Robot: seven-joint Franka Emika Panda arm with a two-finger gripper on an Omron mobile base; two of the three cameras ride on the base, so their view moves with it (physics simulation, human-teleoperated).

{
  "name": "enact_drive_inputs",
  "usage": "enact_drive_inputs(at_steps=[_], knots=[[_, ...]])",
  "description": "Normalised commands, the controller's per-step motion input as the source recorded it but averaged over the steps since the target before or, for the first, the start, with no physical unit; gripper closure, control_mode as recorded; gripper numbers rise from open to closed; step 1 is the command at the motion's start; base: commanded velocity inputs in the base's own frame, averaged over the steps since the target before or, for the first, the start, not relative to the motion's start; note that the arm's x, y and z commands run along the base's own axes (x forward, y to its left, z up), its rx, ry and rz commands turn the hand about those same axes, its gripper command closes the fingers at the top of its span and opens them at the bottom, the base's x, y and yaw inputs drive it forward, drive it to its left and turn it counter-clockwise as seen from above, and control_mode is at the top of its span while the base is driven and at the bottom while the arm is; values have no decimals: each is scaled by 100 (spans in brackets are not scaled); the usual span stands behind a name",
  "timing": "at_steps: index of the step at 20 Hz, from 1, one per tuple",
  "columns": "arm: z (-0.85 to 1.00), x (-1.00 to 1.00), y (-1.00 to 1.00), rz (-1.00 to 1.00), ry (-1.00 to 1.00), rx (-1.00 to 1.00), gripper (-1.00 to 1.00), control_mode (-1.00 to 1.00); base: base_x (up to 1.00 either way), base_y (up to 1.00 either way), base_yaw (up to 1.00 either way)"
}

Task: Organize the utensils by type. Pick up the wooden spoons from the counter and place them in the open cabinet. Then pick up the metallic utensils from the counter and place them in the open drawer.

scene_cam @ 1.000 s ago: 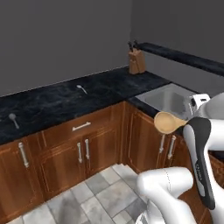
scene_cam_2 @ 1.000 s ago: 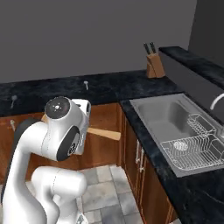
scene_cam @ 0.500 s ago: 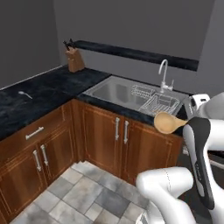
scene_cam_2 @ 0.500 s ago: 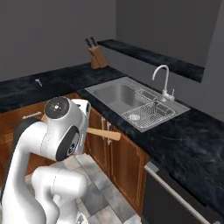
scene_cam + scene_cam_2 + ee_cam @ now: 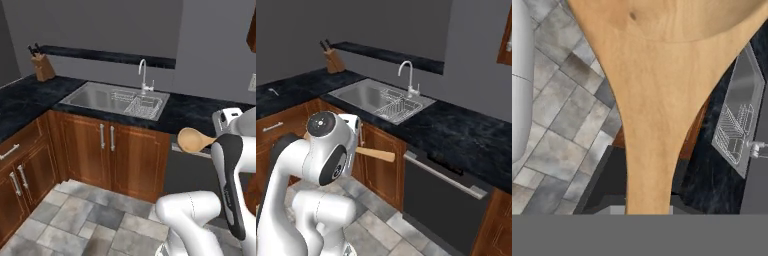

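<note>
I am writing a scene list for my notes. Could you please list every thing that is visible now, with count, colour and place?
Light wooden spoon: 1, tan, held at the gripper, above the floor.
Steel sink: 1, grey, set in the counter.
Wire dish rack: 1, silver, in the sink's right part.
Curved tap: 1, silver, behind the sink.
Wooden knife block: 1, brown, far counter corner.
Black stone counter: 1, dark, over the brown cabinets.
Small metal utensil: 1, silver, left counter.
Gripper: shut on the spoon.
</note>
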Motion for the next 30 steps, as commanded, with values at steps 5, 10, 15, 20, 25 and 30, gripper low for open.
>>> enact_drive_inputs(at_steps=[5,10,15,20,25,30], knots=[[0,0,0,0,0,0,100,100,-43,-1,-44],[0,0,0,0,0,0,100,100,-11,0,-68],[0,0,0,0,0,0,100,100,0,-15,-67],[0,0,0,0,0,0,100,100,0,-49,-46],[0,0,0,0,0,0,100,100,8,-64,-28],[0,0,0,0,0,0,100,100,26,-77,-13]])
